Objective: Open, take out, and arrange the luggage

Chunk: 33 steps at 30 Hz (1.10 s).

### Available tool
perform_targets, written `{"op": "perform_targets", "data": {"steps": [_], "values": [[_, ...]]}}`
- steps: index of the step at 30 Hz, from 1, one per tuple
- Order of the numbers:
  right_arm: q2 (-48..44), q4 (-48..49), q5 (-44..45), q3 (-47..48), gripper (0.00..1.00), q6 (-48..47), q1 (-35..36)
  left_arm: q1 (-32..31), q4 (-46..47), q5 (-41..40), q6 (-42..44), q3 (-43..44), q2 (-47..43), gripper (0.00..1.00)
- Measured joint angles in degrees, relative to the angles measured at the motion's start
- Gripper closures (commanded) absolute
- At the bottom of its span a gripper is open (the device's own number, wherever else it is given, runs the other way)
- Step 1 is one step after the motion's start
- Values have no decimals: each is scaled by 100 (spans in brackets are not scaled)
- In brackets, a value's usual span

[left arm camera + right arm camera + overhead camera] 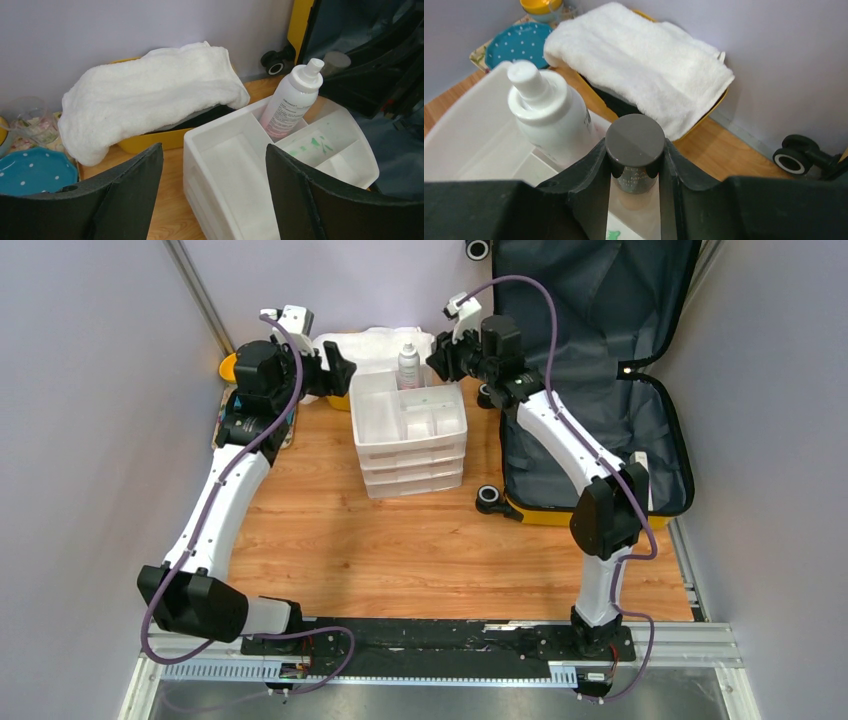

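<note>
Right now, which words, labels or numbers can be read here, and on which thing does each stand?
On the white pump bottle: small label print, too blurred to read.
On the grey-capped bottle in the right tool: pale lettering, too blurred to read.
No other text shows.

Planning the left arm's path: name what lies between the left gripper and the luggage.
In the top view: the white organiser, with a white bottle standing in it, then the right gripper shut on a grey-capped bottle.
</note>
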Motion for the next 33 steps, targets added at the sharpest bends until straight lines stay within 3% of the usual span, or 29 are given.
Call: {"op": "perform_targets", "data": {"steps": [2, 3, 5, 6, 9, 20, 24, 33], "values": [[-20, 0, 39, -234, 100, -52, 22, 24, -2, 4, -4, -2, 0, 18], [-20, -4, 63, -321, 93, -81, 28, 33, -2, 4, -4, -4, 0, 18], [-20, 44, 101, -420, 69, -103, 31, 46, 11, 7, -4, -13, -2, 18], [-24, 39, 129, -422, 47, -114, 31, 50, 13, 7, -4, -15, -2, 17], [-42, 37, 157, -420, 24, -138, 31, 63, 22, 7, -4, -24, -4, 17], [-702, -470, 210, -356, 18, -125, -63, 74, 37, 153, -4, -24, -2, 18], [-1213, -994, 138, -11, 15, -138, -483, 76, 63, 260, -4, 4, 39, 18], [-1869, -3449, -57, 885, 11, -599, -3622, 92, 179, 511, -7, 140, 234, 18]]}}
